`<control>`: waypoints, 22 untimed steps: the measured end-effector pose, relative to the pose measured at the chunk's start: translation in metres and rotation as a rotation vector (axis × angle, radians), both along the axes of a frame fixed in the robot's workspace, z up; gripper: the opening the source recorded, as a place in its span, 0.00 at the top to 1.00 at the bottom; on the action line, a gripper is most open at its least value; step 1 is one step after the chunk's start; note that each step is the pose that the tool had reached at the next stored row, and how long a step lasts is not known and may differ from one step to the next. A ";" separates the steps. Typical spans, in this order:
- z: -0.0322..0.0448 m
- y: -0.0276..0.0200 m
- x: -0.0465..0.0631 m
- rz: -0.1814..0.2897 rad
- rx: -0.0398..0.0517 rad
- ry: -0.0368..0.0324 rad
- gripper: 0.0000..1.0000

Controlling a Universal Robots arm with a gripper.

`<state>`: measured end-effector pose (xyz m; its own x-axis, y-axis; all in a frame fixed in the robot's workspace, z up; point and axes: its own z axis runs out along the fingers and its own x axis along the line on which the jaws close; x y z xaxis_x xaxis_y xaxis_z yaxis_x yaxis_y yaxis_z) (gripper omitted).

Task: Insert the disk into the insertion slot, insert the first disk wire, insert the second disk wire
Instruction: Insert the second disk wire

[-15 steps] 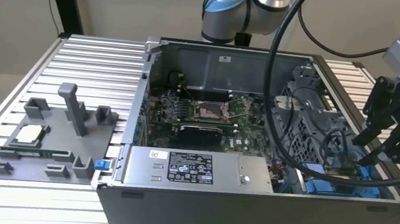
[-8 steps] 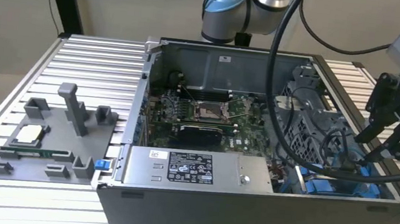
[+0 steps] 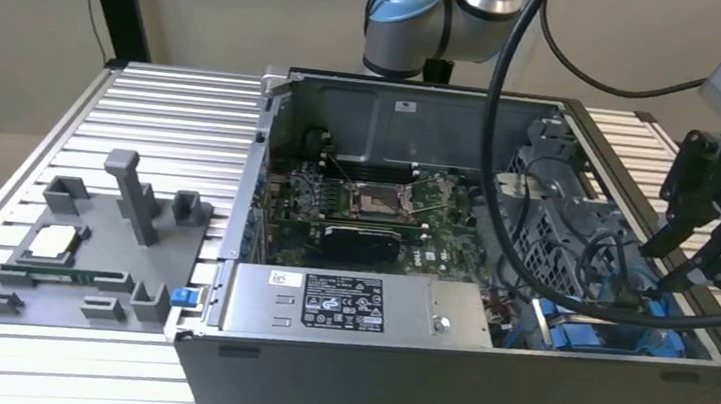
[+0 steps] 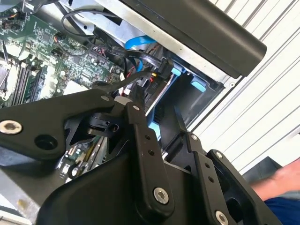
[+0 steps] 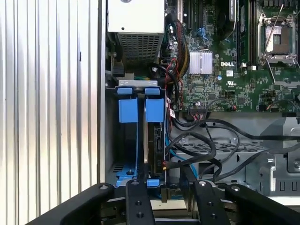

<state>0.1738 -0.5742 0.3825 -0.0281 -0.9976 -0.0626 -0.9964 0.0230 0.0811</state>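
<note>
The disk (image 5: 157, 140) stands on edge inside the insertion slot (image 5: 138, 83), with its blue carrier tab (image 5: 154, 110) beside a second blue tab (image 5: 127, 110). In the exterior view the slot (image 3: 614, 339) is at the case's near right corner. My gripper (image 5: 164, 176) hovers just over the disk's end, open, one finger on each side of a black wire connector (image 5: 164, 164) without touching it. In the second wrist view the gripper (image 4: 157, 110) has a blue part showing in its gap. From outside, the gripper (image 3: 673, 270) hangs over the case's right wall. Loose black wires (image 5: 201, 140) lie beside the bay.
The open case holds a motherboard (image 3: 360, 202), a labelled power-supply box (image 3: 349, 306) and a perforated cage (image 3: 559, 223). A grey fixture (image 3: 102, 245) with small parts sits on the slatted table at the exterior view's left. A person's arm (image 4: 281, 187) shows beyond the case.
</note>
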 end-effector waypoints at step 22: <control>0.0044 0.0000 0.001 0.000 0.0000 0.0000 0.00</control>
<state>0.1750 -0.5742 0.3868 -0.0280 -0.9976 -0.0627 -0.9964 0.0229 0.0811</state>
